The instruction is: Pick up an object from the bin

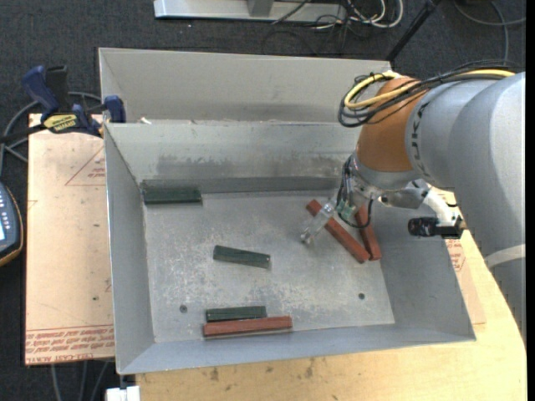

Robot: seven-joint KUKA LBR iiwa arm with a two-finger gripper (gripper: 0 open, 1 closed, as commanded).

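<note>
floor: dark carpet (pixel 50 15) | top: grey stand foot (pixel 209 7) | loose cables (pixel 372 0)

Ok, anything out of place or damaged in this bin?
Nothing looks spilled or broken. The dark green flat bars and a long red-brown bar lie flat in the grey metal bin. Only the two red-brown bars at the right look askew, angled to each other, ends meeting.
</note>
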